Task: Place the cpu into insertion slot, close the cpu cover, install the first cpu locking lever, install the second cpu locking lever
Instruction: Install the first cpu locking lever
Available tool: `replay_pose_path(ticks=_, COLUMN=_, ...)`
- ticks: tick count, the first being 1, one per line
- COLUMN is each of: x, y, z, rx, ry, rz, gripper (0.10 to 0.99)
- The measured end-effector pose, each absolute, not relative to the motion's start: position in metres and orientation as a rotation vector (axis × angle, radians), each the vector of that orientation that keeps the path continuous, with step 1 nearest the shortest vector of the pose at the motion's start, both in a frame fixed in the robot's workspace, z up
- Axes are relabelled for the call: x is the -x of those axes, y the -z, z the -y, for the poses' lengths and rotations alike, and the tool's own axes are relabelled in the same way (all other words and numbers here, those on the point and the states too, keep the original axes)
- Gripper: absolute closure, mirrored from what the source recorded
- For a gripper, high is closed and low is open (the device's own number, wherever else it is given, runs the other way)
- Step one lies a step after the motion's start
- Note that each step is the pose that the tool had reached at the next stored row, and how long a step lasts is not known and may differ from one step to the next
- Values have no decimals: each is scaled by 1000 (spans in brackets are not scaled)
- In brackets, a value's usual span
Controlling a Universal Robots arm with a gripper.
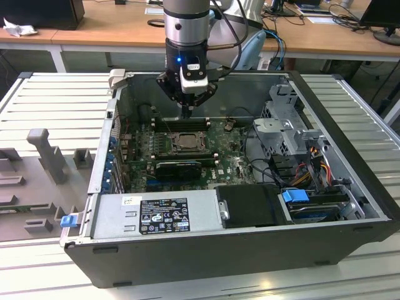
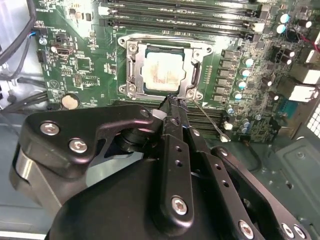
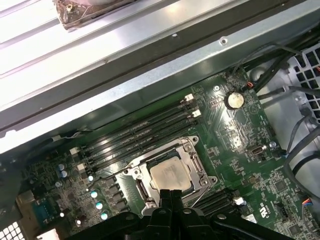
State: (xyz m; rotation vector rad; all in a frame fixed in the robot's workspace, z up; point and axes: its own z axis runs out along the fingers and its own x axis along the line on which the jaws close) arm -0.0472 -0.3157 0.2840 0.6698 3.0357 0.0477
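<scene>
cpu (image 2: 162, 70) seated, cover (image 2: 133, 70) down | my jaws pinched shut, empty, tips still high above the socket | I'd first come down to a raised lever

Entry: I log the arm (image 1: 185, 19) as a silver-grey cylinder with a black collar. The collar carries a small blue light (image 1: 179, 60), with a white block (image 1: 192, 70) mounted just below it. Black cables (image 1: 232, 31) loop off the arm's side. The gripper (image 2: 175, 101) is matte black throughout: flat link plates, slim drilled fingers (image 2: 172, 131), and bright silver screw heads (image 2: 50, 128) at the pivots.
</scene>
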Motion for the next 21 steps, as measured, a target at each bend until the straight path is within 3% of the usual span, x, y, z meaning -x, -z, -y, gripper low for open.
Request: replay_pose_path(ticks=21, x=58, y=-277, z=316, rx=-85, ry=-58, rz=-3114, gripper=980)
